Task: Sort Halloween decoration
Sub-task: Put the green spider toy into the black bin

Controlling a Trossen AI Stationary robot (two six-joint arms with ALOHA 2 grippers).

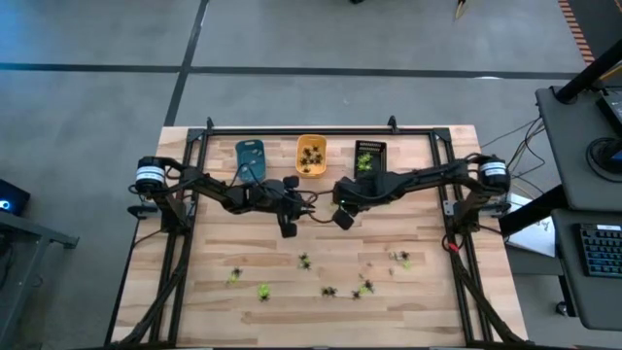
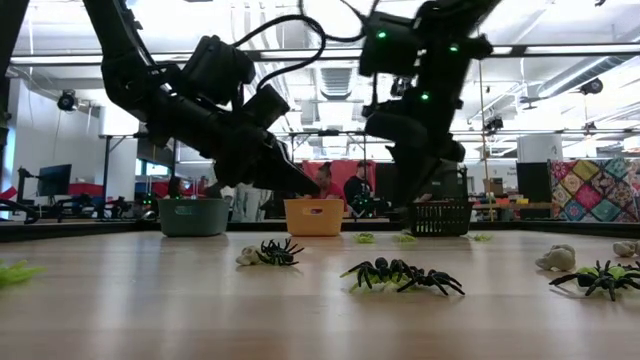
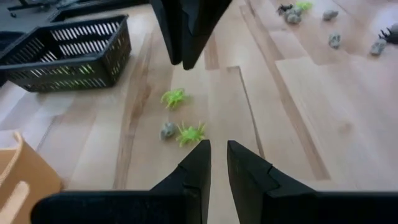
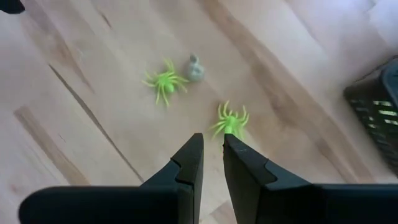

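Right gripper (image 4: 208, 158) hovers over a green spider (image 4: 231, 120), jaws narrow, empty. Left gripper (image 3: 216, 163) narrow, empty, above the surface (image 1: 194, 282) near orange tray.

Wood tabletop (image 1: 214, 301) has three little trays lined up along the far edge: blue (image 1: 251, 156) on the left, orange (image 1: 311, 156) middle, black (image 1: 369, 156) right. Keyboard (image 1: 601, 248) off to the right.

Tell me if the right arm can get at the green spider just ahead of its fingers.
Probably yes. The right gripper hangs just above the green spider, fingers nearly together and holding nothing, with bare wood around it. The second green spider and grey figure lie clear.
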